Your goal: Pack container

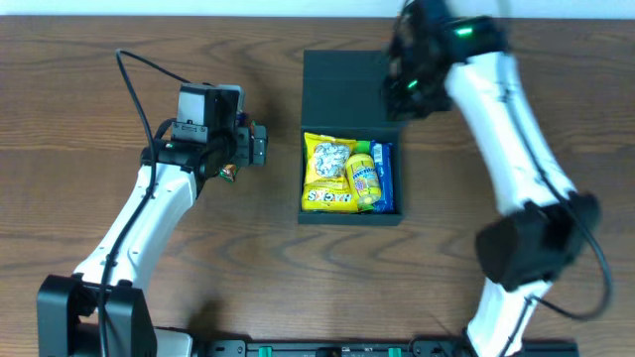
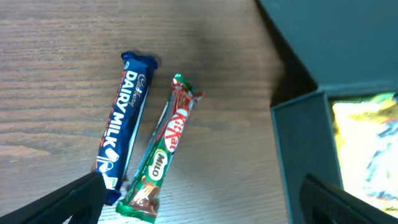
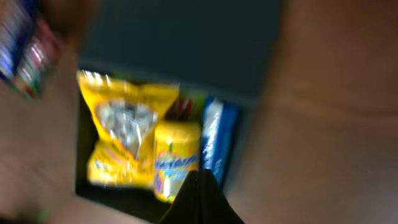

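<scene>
l claw (image 2: 208, 208) wide open, empty, held over dairy milk bar (image 2: 127, 127) & kitkat bar (image 2: 163, 155) laid side by side on table (image 2: 56, 56), just left of container (image 2: 301, 162). r claw (image 1: 407, 79) blurred above open lid (image 1: 337, 89), shut. container mid-table, part filled w/ pkts (image 1: 329, 174). risk: both bars pinched together as they nearly touch; lid could be knocked by r arm (image 1: 506, 109).
</scene>
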`<action>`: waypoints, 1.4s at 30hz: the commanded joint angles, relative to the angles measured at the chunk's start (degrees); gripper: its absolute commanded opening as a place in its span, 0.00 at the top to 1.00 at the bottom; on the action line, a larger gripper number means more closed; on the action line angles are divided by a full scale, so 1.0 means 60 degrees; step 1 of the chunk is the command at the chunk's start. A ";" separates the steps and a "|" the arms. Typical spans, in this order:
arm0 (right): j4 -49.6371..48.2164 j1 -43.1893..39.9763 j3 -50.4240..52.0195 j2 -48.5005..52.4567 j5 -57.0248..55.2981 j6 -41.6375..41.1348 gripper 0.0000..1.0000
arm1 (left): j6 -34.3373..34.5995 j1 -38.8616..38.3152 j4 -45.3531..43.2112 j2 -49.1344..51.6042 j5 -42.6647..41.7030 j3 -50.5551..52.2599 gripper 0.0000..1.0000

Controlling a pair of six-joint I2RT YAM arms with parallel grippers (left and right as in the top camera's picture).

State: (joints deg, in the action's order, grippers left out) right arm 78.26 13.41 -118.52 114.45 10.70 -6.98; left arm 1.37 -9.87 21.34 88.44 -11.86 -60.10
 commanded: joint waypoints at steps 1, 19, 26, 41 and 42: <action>-0.0211 -0.0452 -0.0182 -0.0561 0.0011 0.0321 0.98 | -0.1086 0.0015 0.0131 0.0448 0.0080 -0.0240 0.00; -0.0401 -0.0984 -0.0175 -0.0612 0.0007 0.0321 0.98 | -0.3016 0.0015 -0.1111 0.2561 0.0076 -0.0244 0.28; -0.0466 -0.0980 -0.0171 -0.0612 0.0007 0.0321 0.98 | -0.3020 0.0018 -0.1122 0.2867 0.0095 -0.0244 0.35; -0.0510 -0.0980 -0.0175 -0.0612 0.0007 0.0317 0.99 | -0.2936 0.0015 -0.1031 0.3173 0.0401 -0.0240 0.51; -0.0510 -0.0980 -0.0171 -0.0612 0.0007 0.0321 0.99 | -0.2940 0.0022 -0.1002 0.3173 0.0408 -0.0240 0.54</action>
State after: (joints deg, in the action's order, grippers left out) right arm 75.33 7.94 -119.35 110.41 10.68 -5.80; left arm -16.25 -9.87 15.05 106.61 -10.02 -60.14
